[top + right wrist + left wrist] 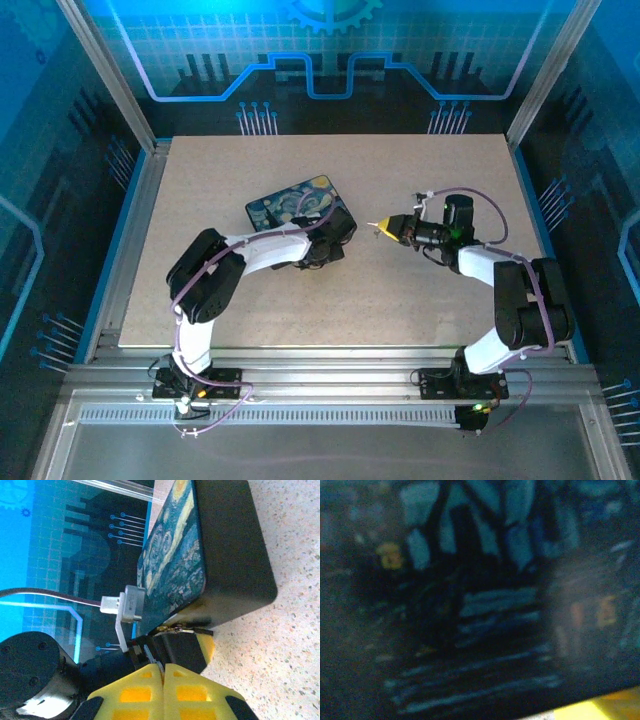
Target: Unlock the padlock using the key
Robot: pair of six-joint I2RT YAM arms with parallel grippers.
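Observation:
A black box (290, 203) with a blue swirl-painted lid lies on the table. My left gripper (338, 232) sits at the box's right end, and its jaws stand partly open. The left wrist view is a close blur of the painted lid (485, 605). In the right wrist view, a small brass and silver piece (181, 627), possibly the padlock, shows at the box's edge (235, 550), mostly hidden behind the left gripper's black and yellow finger (192, 647). My right gripper (378, 228) hovers just right of it, its yellow fingers (150, 690) shut on a thin metal blade, the key (158, 666).
The speckled table (400, 300) has free room in front of and behind the box. Aluminium frame rails (130, 230) and blue panel walls border it. A white connector with a cable (125, 605) hangs on the left arm.

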